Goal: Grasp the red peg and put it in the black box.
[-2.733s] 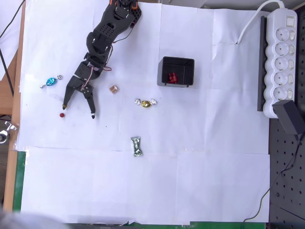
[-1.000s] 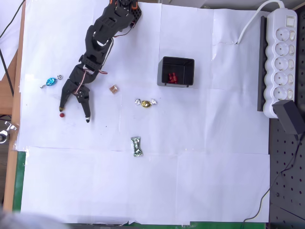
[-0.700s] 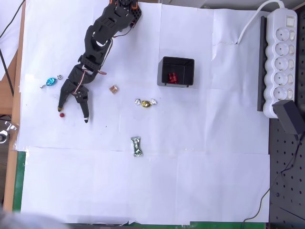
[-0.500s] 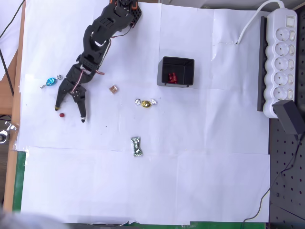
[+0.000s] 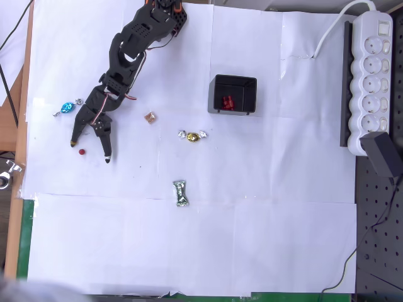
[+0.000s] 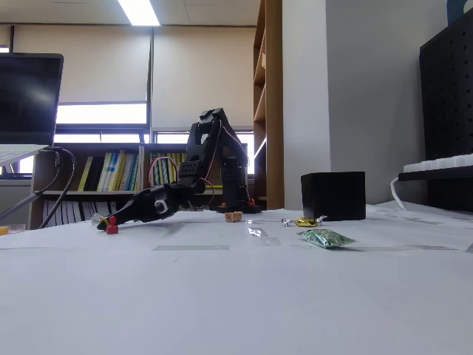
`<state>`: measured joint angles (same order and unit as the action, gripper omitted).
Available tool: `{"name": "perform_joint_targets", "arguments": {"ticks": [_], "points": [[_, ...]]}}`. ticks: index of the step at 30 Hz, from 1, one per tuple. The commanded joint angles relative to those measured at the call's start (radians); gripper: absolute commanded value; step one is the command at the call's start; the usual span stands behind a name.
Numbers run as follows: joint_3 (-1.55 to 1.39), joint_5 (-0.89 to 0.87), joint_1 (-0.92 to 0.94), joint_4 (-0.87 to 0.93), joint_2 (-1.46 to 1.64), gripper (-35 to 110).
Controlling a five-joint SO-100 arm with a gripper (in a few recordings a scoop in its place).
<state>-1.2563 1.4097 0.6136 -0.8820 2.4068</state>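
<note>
Your gripper [image 5: 89, 153] is spread wide, nothing in it, fingertips down near the paper. In the overhead view the peg [image 5: 82, 151] sits between the two fingers [image 5: 107, 151], closer to the picture-left one, touching neither as far as you can tell. In the fixed view the gripper [image 6: 105, 221] is low w/ the peg [image 6: 111, 228] right at its tips.

Peg axis: from above it's just a round dot, so its long axis is vertical; the fixed view shows it upright on the paper w/ a narrower top, not tipped.

Everything else relative to the peg, overhead view:
- Box [image 5: 235, 80] is well off to picture-right and up, open side up, w/ brighter red pieces [image 5: 227, 101] inside on the grey floor. In the fixed view the box [image 6: 333, 196] is far right of the peg.
- Blue candy [image 5: 66, 108] is near, up and slightly left.
- Brown candy [image 5: 150, 117] is right and up, beyond the right finger.
- Gold candy [image 5: 193, 136] is further right, most of the way to the box.
- Green wrapper [image 5: 181, 193] is right and down.
- Power strip [image 5: 372, 75] is at the far right edge.
</note>
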Motion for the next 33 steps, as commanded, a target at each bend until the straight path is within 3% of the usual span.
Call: {"name": "perform_joint_targets", "arguments": {"ticks": [1,24,33], "points": [[-0.048,0.02,0.009,-0.009,-0.021,49],[-0.08,0.017,-0.038,-0.012,0.003,49],[-0.086,0.13,-0.055,-0.017,0.023,50]]}}
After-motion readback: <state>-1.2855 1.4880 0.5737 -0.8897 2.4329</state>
